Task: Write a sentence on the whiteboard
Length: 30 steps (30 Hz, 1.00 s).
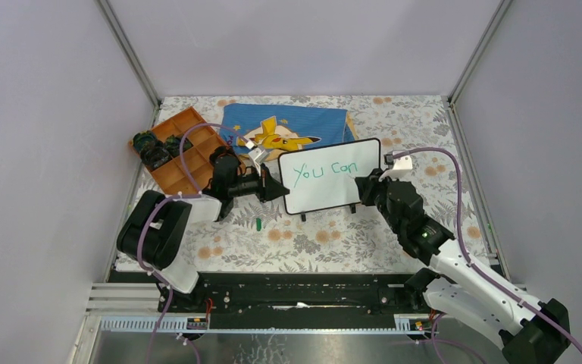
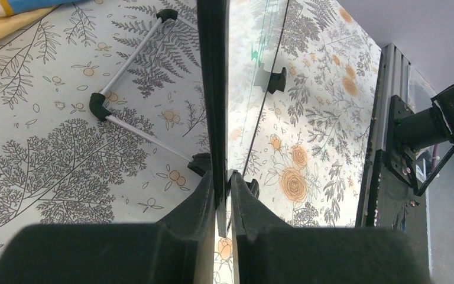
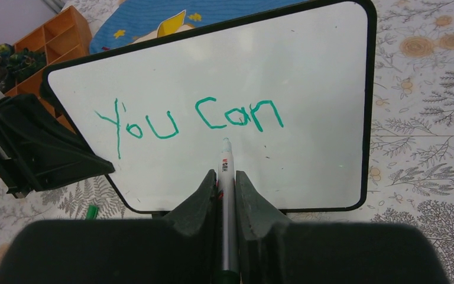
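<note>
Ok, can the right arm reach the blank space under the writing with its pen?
Probably yes: the pen in the right claw points at the board just below the words, nothing lies between, and the left claw holds its edge.

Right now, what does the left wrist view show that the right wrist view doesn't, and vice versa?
Only left wrist: the whiteboard edge-on, pinched in the left tool, its wire stand behind it, and the metal rail. Only right wrist: its face with the green words "You Can", the marker gripped in the right tool, tip below "Can", and the orange tray. Both: the whiteboard and the flowered tablecloth.
</note>
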### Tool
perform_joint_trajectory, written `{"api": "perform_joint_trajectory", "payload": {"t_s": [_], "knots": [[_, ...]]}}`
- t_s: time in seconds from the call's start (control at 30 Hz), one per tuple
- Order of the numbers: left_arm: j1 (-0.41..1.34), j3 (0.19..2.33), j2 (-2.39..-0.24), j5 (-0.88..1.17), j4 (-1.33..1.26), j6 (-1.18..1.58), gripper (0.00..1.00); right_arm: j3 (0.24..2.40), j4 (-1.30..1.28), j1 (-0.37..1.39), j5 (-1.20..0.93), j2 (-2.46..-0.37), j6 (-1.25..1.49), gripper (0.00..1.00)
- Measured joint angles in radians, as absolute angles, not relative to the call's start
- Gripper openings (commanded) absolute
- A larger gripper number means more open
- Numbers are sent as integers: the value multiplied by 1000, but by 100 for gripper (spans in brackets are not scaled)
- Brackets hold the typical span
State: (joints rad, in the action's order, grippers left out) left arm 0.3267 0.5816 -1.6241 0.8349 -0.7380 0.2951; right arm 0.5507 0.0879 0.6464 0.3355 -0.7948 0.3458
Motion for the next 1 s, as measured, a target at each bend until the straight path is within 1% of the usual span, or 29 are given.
{"api": "perform_joint_trajectory", "payload": {"t_s": [0.37,0.4,0.5,0.57,0.7,0.9,1.0], "knots": [[319,582,-1558,807,-607,243,0,511,95,646,250,-764,350,0],[319,582,-1553,804,-596,239,3,509,96,646,244,-763,350,0],[317,583,-1539,798,-565,229,19,503,104,646,229,-762,353,0],[317,583,-1534,795,-555,226,25,499,113,646,216,-763,356,0],[313,585,-1534,769,-511,205,40,499,129,646,199,-769,362,0],[312,585,-1533,746,-477,195,53,499,142,647,176,-790,366,0],[312,580,-1527,738,-476,195,57,499,149,653,170,-799,365,0]]}}
